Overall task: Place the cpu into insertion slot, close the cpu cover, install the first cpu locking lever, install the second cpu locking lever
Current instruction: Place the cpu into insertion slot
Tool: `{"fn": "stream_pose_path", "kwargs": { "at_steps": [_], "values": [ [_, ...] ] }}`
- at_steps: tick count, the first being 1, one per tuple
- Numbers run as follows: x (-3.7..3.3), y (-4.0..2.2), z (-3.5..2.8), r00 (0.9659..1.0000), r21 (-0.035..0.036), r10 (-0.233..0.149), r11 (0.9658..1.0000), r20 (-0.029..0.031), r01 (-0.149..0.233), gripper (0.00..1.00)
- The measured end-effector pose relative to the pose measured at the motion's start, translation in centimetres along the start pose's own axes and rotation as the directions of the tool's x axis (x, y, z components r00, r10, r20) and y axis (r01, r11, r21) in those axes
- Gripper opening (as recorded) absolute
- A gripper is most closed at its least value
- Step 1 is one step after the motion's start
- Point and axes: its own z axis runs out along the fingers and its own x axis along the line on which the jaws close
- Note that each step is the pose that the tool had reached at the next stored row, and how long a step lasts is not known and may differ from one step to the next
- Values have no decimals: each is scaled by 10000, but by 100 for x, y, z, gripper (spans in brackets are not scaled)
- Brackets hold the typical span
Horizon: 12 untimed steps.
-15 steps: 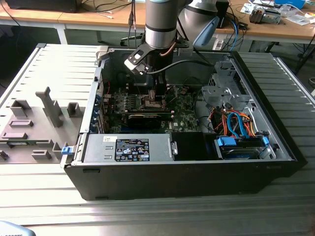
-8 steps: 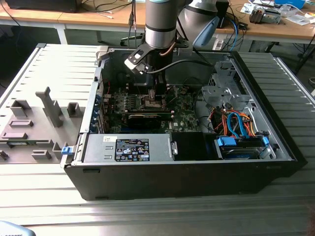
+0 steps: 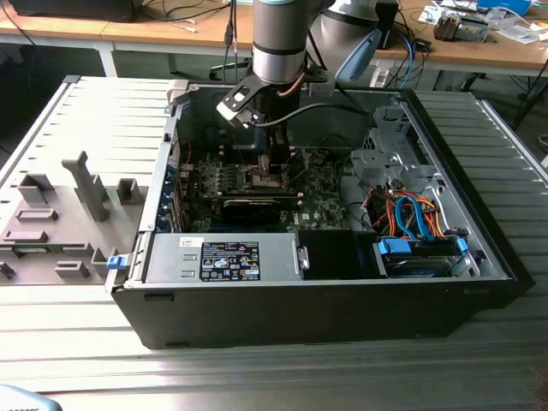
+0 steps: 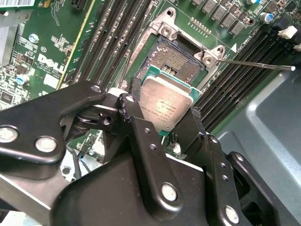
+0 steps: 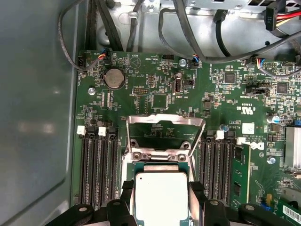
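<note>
Cpu (image 4: 167,106) sits clamped by its edges in the gripper (image 4: 162,114), just above the insertion slot (image 4: 175,57), with the cpu cover (image 5: 164,120) flipped clear.

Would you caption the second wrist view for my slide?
The gripper holds the cpu close over the open insertion slot.

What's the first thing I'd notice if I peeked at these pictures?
A shiny square cpu pinched in the black gripper, held close over the open insertion slot on the green motherboard. In the exterior view, the robot arm reaches down into an opened computer case.
</note>
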Motion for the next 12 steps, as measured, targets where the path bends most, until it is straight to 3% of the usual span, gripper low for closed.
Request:
{"fn": "stream_pose_path", "kwargs": {
  "at_steps": [12],
  "values": [
    [54,-1,17,10000,-1,0,10000,-1,0,55]
  ]
}}
